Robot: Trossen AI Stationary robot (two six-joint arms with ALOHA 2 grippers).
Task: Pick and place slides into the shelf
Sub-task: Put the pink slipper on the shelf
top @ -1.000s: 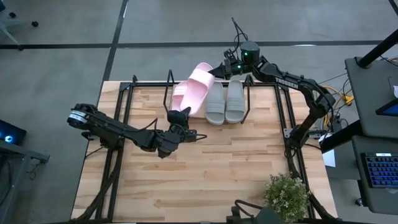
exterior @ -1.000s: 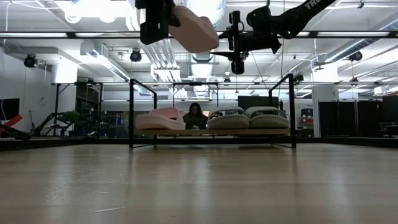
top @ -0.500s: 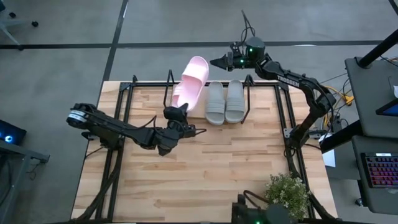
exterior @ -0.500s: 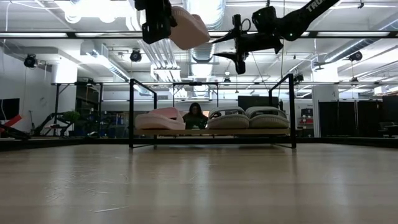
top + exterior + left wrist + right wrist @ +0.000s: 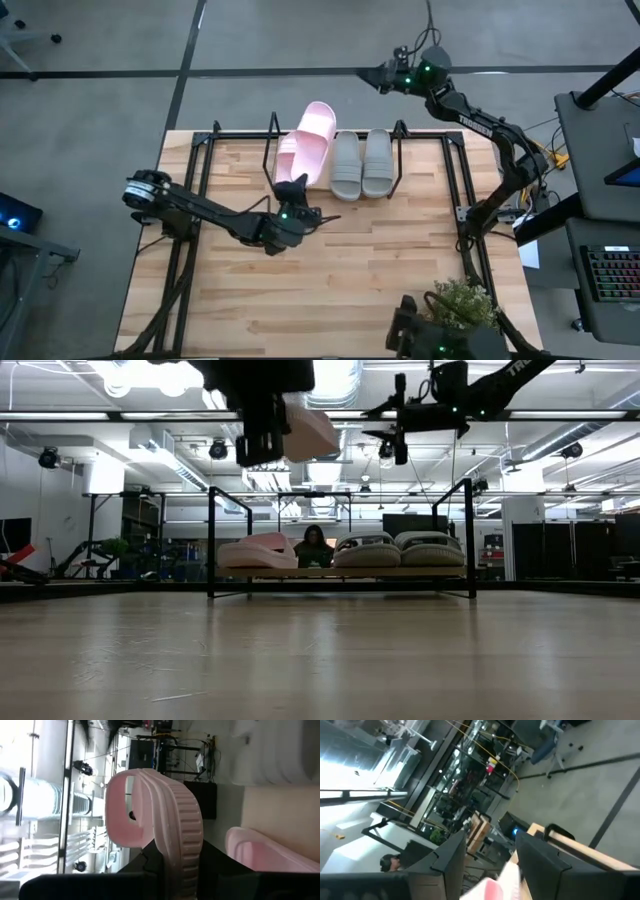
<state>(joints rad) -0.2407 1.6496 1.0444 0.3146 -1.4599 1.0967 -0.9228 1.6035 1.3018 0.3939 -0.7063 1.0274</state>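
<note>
So the shelf sits at the far edge of the counter, with three slides on it in a row: one at the left end and a pair side by side at the right. The fourth slide is up in the air above the shelf, over the gap just left of the pair, gripped by the left hand. The right hand is off past the shelf's far side, and there's a plant at the counter's near right corner.

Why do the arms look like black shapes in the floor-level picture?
Low view: bright ceiling lights behind them backlight the left gripper and its pink slide. Left wrist view: the same slide is fairly sharp, its ridges clear.
</note>
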